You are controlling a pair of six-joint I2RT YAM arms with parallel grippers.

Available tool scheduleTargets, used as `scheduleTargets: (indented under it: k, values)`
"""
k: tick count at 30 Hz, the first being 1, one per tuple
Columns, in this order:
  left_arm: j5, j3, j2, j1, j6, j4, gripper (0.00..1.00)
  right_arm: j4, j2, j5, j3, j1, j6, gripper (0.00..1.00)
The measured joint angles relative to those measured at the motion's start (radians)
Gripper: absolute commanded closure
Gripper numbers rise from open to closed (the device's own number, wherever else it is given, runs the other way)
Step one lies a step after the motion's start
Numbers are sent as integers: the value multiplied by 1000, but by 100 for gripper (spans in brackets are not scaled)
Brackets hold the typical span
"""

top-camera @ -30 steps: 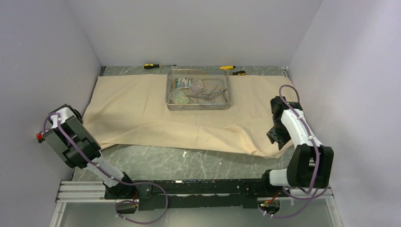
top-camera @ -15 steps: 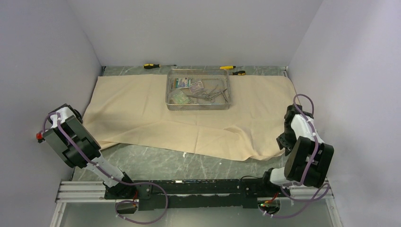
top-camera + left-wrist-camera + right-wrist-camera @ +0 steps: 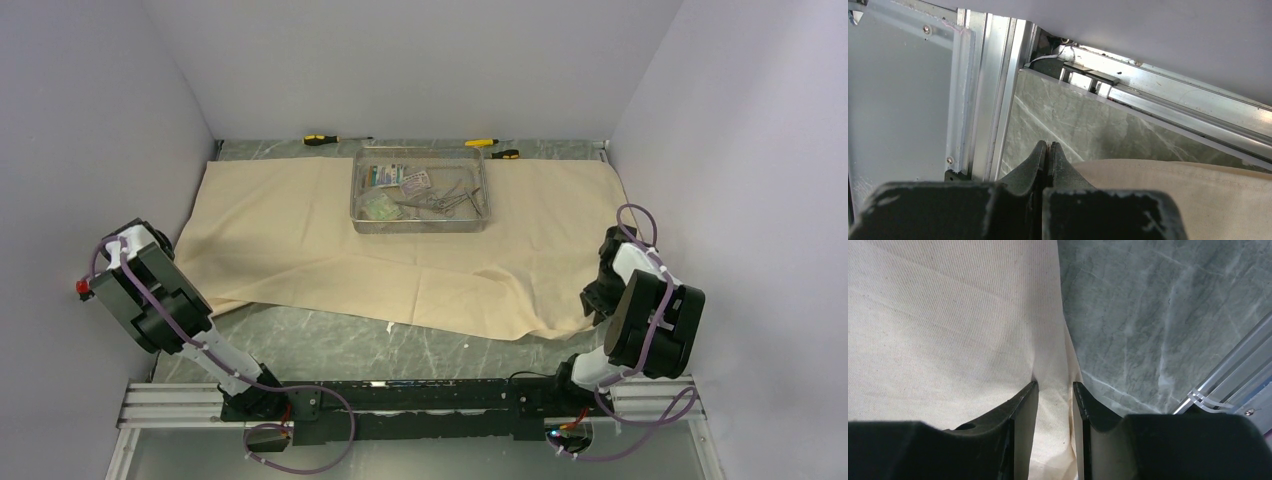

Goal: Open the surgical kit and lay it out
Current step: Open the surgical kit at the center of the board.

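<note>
Your left arm is folded back at the near left of the table (image 3: 330,340), with its elbow high and its wrist turned down. The left gripper (image 3: 1048,146) has its two fingers pressed together with nothing between them. It hangs over the bare stone, just beside the left edge of the wrap cloth (image 3: 300,230).

Your right arm is also folded, at the near right, with the wrist pointing down at the near right corner of the cloth. The right gripper (image 3: 1054,385) has its fingers parted, and the near edge of the cloth runs through the gap. You cannot tell from the pictures if the tips touch the fabric.

The cloth lies spread flat, long axis from left to right, with some wrinkles along its near edge. The wire-mesh tray (image 3: 420,228) stands on the far middle of the cloth, its long side also running left to right. The clamps (image 3: 440,200) lie in its right half and the packets (image 3: 395,180) in its left half. Three screwdrivers (image 3: 325,139) lie at the far edge of the table, behind the cloth.
</note>
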Motion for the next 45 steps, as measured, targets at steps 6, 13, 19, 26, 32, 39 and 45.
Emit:
scheduleTargets:
  k: [6,13,19,26,32,39,45]
  values:
    - [1,11,10,0,0,-5,100,2,0,23,1,-9,3,60]
    - [-1,31,30,0,-1,-3,100,7,-9,64,-2,-18,21,54]
    - [0,53,53,0,-1,-3,100,9,-65,104,-19,-24,54,53]
    - [0,68,68,0,-2,-11,100,39,-56,89,-33,-41,75,62]
    - [0,79,79,0,-1,-13,100,39,-51,105,-34,-42,103,72]
    - [0,82,81,0,-2,-18,100,-4,-92,188,-24,-42,126,63]
    - [0,82,81,0,-2,-18,100,19,-92,179,-33,-42,123,61]
